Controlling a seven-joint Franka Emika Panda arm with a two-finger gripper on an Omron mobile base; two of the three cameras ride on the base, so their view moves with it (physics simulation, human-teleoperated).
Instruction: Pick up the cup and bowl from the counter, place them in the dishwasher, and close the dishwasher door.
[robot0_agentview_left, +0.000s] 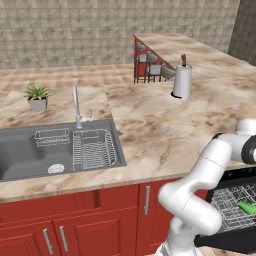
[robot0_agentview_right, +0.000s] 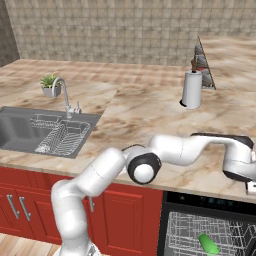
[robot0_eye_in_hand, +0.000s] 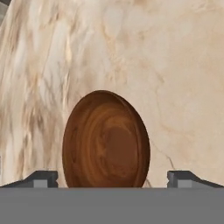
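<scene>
A brown wooden bowl (robot0_eye_in_hand: 106, 140) stands on the marble counter (robot0_eye_in_hand: 175, 65), seen from close up in the hand view. My gripper (robot0_eye_in_hand: 112, 178) is open, with one dark fingertip (robot0_eye_in_hand: 43, 178) on each side of the bowl's near rim and not touching it. The arm reaches over the counter's front edge (robot0_agentview_right: 200, 182), above the dishwasher (robot0_agentview_right: 200, 202). Its black door (robot0_agentview_left: 225, 242) is dropped open, and a green cup (robot0_agentview_left: 246, 206) lies in the pale wire rack (robot0_agentview_right: 185, 232).
A steel sink (robot0_agentview_left: 20, 155) with a wire basket (robot0_agentview_left: 95, 149) and a tap (robot0_agentview_left: 77, 107) is set in the counter at the left. A small potted plant (robot0_agentview_left: 37, 96) stands behind it. A paper towel roll (robot0_agentview_left: 182, 81) stands further back, and red cabinet fronts (robot0_agentview_left: 75, 225) run below.
</scene>
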